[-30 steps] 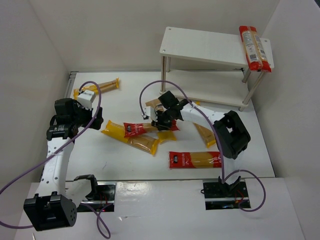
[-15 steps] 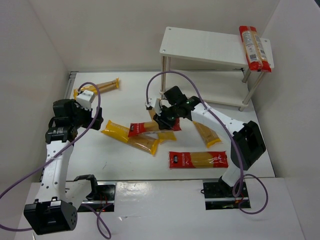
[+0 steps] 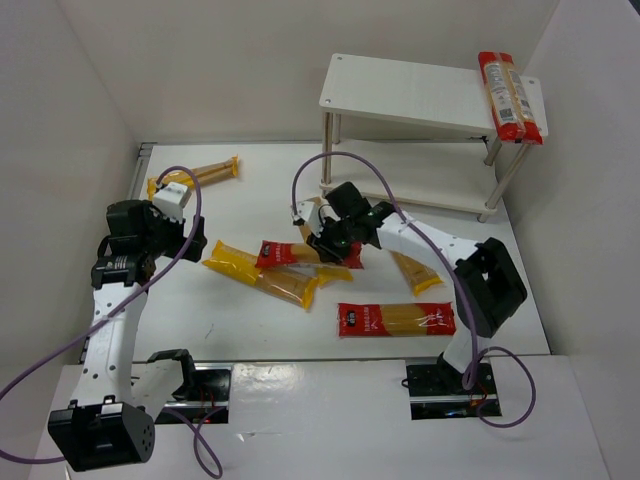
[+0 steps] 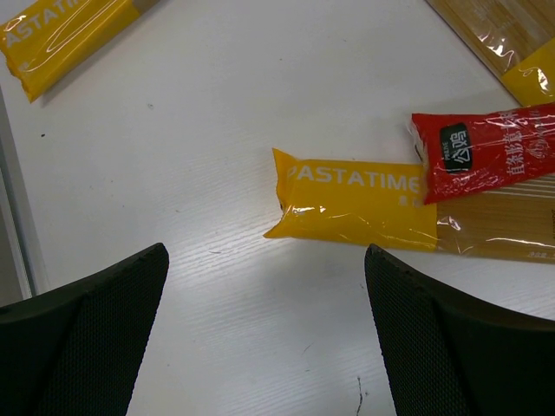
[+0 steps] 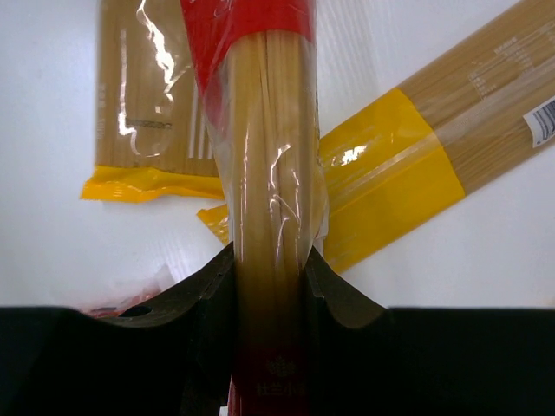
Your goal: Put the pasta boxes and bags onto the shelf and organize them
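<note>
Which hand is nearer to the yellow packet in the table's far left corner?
Left. The left hand hangs open close to the yellow packet, on its near side; the right hand is at mid-table, shut on a red-ended packet.

The red-ended clear spaghetti packet runs off the top edge of the right wrist view. In the left wrist view its red end overlaps the yellow "PASTATIME" bag, which runs off the right edge.
</note>
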Motion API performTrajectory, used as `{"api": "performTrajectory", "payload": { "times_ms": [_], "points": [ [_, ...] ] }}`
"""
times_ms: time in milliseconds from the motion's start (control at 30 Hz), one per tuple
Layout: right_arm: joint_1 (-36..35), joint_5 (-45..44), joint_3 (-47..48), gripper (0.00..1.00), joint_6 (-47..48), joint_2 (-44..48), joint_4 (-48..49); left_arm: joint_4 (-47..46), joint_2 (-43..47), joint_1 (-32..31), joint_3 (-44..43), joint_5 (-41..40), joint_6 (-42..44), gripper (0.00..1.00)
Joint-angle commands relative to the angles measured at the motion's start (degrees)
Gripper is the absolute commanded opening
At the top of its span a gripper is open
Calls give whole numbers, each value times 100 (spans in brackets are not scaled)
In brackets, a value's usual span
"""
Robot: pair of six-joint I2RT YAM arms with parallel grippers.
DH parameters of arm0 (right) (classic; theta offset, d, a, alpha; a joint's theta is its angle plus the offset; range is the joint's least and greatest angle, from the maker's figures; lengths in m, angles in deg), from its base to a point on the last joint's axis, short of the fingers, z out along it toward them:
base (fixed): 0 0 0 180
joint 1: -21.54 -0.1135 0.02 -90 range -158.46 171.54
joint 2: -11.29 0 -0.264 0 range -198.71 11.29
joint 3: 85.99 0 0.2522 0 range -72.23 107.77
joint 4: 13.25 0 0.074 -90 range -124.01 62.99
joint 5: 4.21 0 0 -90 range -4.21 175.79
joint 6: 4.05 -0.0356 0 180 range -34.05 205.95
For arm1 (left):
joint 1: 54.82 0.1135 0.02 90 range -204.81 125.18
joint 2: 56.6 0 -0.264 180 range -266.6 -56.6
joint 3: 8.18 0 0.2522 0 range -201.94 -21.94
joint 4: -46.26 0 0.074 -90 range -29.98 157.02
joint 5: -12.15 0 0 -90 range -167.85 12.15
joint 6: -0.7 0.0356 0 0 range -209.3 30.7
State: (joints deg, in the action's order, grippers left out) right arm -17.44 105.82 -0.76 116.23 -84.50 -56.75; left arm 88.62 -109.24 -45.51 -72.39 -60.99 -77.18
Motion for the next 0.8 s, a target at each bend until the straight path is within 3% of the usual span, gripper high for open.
{"api": "performTrajectory", "payload": {
  "times_ms": [0, 367, 433, 500, 567, 600, 633, 767],
  "points": [
    [-57, -412, -62, 0, -58, -299, 837, -91, 123, 37, 10, 168, 115, 99],
    [-276, -833, -721, 1, -594, -590, 1532, -91, 123, 37, 10, 115, 115, 99],
    [-277, -834, -643, 36, -673, -590, 1585, -91, 123, 37, 10, 115, 115, 99],
    [-277, -773, -537, 63, -673, -660, 1533, -91, 123, 37, 10, 115, 115, 99],
    [-277, -694, -300, 76, -673, -792, 1375, -91, 123, 37, 10, 115, 115, 99],
    [-277, -694, -186, 94, -673, -914, 1313, -91, 123, 37, 10, 115, 115, 99],
    [-277, -589, -133, 100, -603, -968, 1313, -91, 123, 37, 10, 115, 115, 99],
    [-382, -535, -62, 100, -602, -1091, 1312, -91, 70, 37, 10, 115, 115, 99]
  ]
}}
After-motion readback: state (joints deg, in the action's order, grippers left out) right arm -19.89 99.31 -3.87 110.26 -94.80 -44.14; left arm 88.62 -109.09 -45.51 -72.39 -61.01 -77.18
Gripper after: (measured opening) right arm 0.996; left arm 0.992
